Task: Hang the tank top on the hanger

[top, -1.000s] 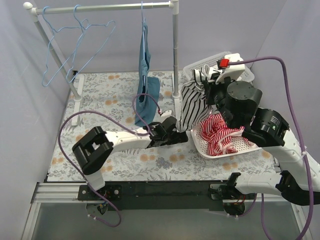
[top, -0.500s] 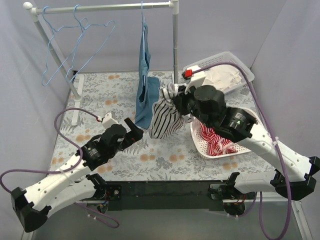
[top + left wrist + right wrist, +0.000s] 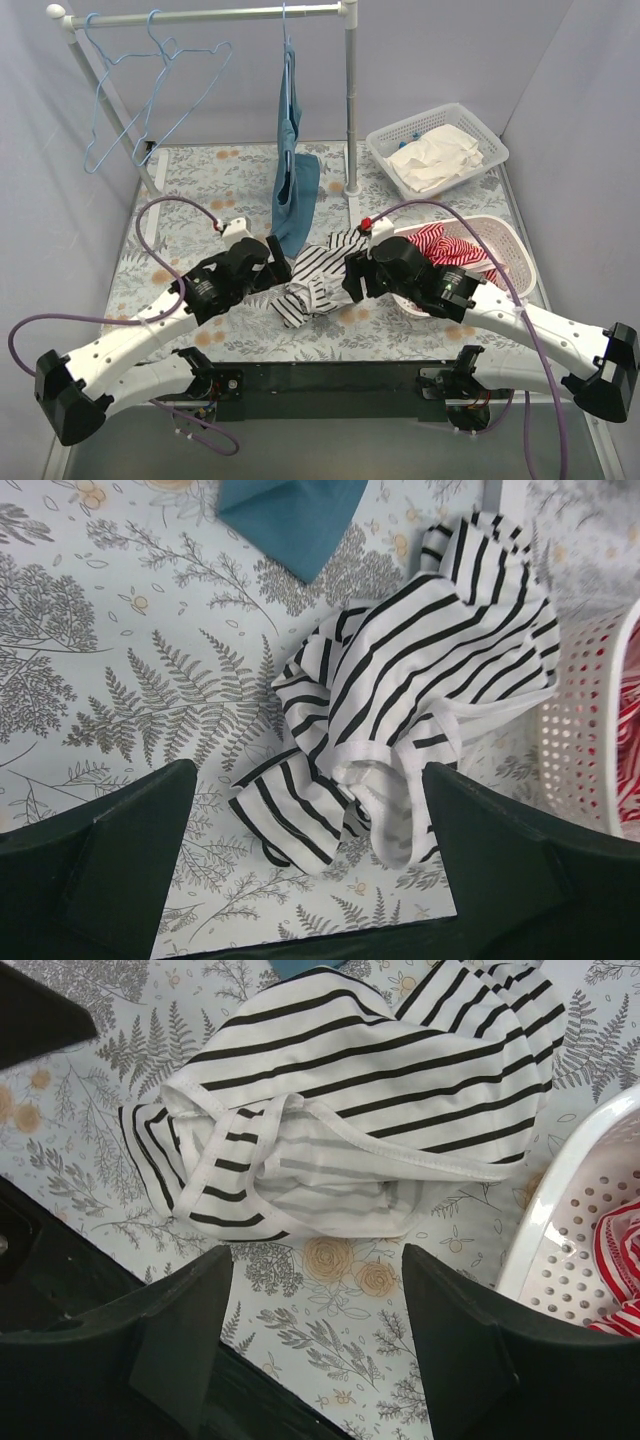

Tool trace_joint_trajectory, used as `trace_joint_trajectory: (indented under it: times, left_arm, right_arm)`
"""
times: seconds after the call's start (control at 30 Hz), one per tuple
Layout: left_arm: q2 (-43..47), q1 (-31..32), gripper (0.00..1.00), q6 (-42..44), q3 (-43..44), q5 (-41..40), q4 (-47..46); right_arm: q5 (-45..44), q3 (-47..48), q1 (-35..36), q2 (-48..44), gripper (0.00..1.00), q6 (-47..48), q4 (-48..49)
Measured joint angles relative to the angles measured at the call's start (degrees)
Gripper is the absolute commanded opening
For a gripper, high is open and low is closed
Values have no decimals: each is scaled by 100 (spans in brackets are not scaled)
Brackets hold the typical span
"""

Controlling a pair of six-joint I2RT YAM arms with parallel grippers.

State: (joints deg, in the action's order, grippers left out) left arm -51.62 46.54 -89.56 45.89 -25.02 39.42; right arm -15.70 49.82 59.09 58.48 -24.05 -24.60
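A: What changes just now?

B: Lets go of the tank top point(image 3: 312, 282). Half a second back, hangs bunched from the right fingers point(image 3: 180, 1340), clear of the tabletop point(image 3: 200, 190); now lies crumpled near the middle of the table, just beside the pink basket point(image 3: 522, 255).

A: And the grip?

B: Spread wide on both sides, left fingers point(image 3: 120, 870) included. Holding nothing, flanking the heap. Possibly brushing the cloth; hard to say from above.

A: Means what for the task?

B: Probably calls for spreading and a fresh hold. Leaves the hanger point(image 3: 150, 95) untouched on the rail point(image 3: 220, 14) at the far left corner, well apart.
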Motion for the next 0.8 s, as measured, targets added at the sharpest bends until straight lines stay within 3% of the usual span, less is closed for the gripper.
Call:
trace_joint_trajectory:
  times: [0.17,0.27,0.5,0.67,0.73,0.8]
  left_arm:
    - [-605,0,91,249,-195,337,-380]
    - [-763,0,81,348,-245,487,-564]
    - [-1379,0,66,535,-409,772,-1198]
    - [-1725,-39,54,592,-507,914,-1471]
    - [-1753,-66,45,605,-516,949,-1593]
    - [-1753,-81,35,623,-516,962,-1720]
  right_arm:
    - [57,0,-85,422,66,-87,186]
    - [223,-2,-96,723,66,-109,278]
    - [691,20,-96,1154,67,-146,905]
    - [831,251,-98,1961,67,-177,1180]
    - [861,341,-127,2297,63,-199,1279]
    - [881,411,-151,2592,43,-225,1325]
